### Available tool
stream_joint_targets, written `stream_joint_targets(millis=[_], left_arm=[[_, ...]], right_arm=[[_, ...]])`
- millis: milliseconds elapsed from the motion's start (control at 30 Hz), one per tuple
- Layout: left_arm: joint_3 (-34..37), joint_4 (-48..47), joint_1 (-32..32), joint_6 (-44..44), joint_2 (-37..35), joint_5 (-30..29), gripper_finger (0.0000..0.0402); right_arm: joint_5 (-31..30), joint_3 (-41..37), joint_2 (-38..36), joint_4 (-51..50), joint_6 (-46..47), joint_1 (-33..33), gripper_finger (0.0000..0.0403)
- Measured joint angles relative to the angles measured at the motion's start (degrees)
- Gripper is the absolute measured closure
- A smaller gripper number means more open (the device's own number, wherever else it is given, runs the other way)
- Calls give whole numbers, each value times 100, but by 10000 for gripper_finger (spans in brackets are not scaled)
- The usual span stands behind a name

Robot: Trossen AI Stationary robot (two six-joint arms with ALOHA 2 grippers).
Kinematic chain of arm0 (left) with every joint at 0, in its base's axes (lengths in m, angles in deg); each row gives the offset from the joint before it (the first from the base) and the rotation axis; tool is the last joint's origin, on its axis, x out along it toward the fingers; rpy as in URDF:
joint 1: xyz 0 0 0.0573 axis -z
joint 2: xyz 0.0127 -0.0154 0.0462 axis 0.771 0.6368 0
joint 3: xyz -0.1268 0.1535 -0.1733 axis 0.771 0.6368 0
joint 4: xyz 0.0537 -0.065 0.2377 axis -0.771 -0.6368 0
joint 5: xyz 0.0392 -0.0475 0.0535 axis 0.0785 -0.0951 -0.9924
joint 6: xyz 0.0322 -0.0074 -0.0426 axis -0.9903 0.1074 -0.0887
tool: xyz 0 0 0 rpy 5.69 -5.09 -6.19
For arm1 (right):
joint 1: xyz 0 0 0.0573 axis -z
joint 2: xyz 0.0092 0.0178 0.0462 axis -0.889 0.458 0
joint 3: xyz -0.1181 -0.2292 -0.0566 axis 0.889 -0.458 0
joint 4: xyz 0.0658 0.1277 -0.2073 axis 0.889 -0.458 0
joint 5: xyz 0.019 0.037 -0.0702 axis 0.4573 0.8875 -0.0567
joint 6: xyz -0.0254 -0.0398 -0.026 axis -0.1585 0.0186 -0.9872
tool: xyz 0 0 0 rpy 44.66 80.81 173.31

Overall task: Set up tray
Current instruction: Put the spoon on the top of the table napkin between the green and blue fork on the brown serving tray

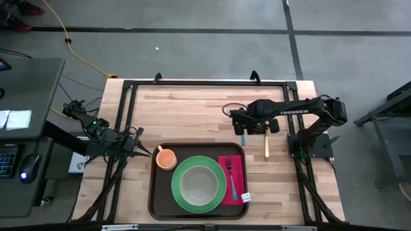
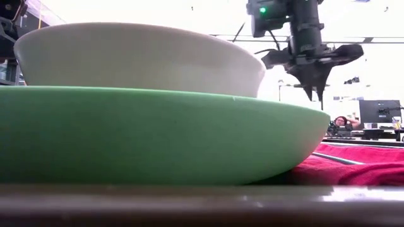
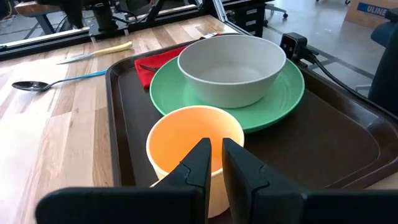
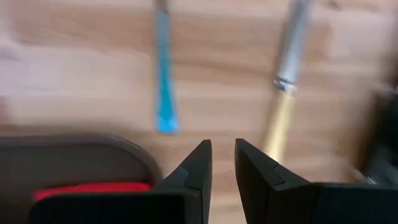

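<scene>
The large dark brown rectangular tray is sitting at the table's near edge; the right gripper is hovering over the blue-handled spoon and yellow-handled knife, fingers slightly apart, empty, probably to fetch cutlery; the left gripper, narrowly parted, is waiting beside the orange cup.

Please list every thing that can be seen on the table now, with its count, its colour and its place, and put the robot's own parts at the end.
Rectangular raised-rim tray: one, dark brown, on the near middle of the wooden table.
Round plate: one, green, middle of the tray.
Round bowl: one, off-white, on the plate.
Cup: one, orange, tray corner nearest the left arm.
Cloth napkin: one, red, on the tray beside the plate.
Fork: one, blue handle, on the napkin.
Spoon: one, blue handle, on the bare table beyond the tray.
Knife: one, yellow handle, on the table beside the spoon.
Left gripper: one, dark, at the cup.
Right gripper: one, dark, above the spoon and knife, holding nothing.
</scene>
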Motion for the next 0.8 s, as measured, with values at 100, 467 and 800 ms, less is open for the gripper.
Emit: stream_joint_targets(millis=[100, 467, 800], left_arm=[[0, 0, 0, -2, 0, 0, 330], [0, 0, 0, 11, -2, -2, 330], [2, 0, 2, 13, 0, -2, 330]], right_arm=[[-196, 0, 0, 620, -378, 118, 356], [-505, 0, 0, 1356, -942, 506, 350], [-494, 0, 0, 1369, -1230, 563, 349]])
